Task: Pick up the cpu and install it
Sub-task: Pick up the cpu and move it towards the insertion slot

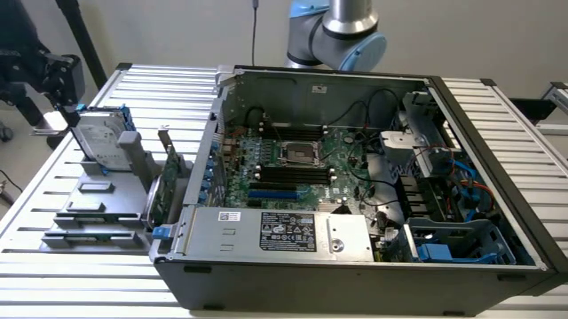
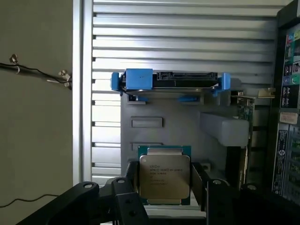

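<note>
The cpu (image 2: 164,175), a small square chip with a dull silver top on a green base, sits between the two black fingers of my gripper (image 2: 166,187), which is shut on it. In the exterior view the gripper (image 1: 55,114) hangs at the far left of the table, above the grey holder (image 1: 106,199), with the pale cpu (image 1: 55,121) at its tip, clear of the surface. The open computer case (image 1: 355,266) lies to the exterior view's right. Its motherboard's metal-framed socket (image 1: 300,154) is well away from the gripper.
A silver hard drive in blue brackets (image 1: 93,143) (image 2: 168,80) stands in the grey holder (image 2: 154,122) close to the gripper. A long green expansion card (image 1: 169,179) (image 2: 243,110) stands between the holder and the case wall. The slatted table (image 1: 53,279) runs under everything.
</note>
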Robot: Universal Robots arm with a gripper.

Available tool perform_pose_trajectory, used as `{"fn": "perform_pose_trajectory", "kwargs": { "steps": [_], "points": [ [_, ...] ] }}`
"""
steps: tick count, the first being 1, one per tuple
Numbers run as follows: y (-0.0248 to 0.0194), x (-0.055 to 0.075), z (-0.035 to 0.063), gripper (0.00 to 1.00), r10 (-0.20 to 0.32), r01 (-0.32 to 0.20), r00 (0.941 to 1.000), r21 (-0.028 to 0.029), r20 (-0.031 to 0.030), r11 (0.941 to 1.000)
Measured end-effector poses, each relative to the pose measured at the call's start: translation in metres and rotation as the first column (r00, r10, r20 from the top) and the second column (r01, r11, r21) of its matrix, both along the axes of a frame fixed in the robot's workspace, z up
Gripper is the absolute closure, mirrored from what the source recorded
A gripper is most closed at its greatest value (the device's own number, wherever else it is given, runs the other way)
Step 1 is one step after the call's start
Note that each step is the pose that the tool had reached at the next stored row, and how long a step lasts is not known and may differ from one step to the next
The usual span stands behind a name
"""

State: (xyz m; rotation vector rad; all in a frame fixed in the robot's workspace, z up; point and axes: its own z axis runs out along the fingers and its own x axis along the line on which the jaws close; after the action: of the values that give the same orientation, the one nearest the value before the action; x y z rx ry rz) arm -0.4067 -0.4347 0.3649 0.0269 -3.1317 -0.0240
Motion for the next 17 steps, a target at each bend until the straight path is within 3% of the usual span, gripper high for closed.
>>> {"fn": "perform_pose_trajectory", "kwargs": {
  "steps": [9,17],
  "points": [
    [0.0,0.033,0.0373,0.45,0.013,-0.013,0.9999,0.0026,-0.0095,0.9999],
    [0.0,0.06,0.0428,0.45,0.025,-0.025,0.9996,0.0063,-0.0106,0.9997]
  ]
}}
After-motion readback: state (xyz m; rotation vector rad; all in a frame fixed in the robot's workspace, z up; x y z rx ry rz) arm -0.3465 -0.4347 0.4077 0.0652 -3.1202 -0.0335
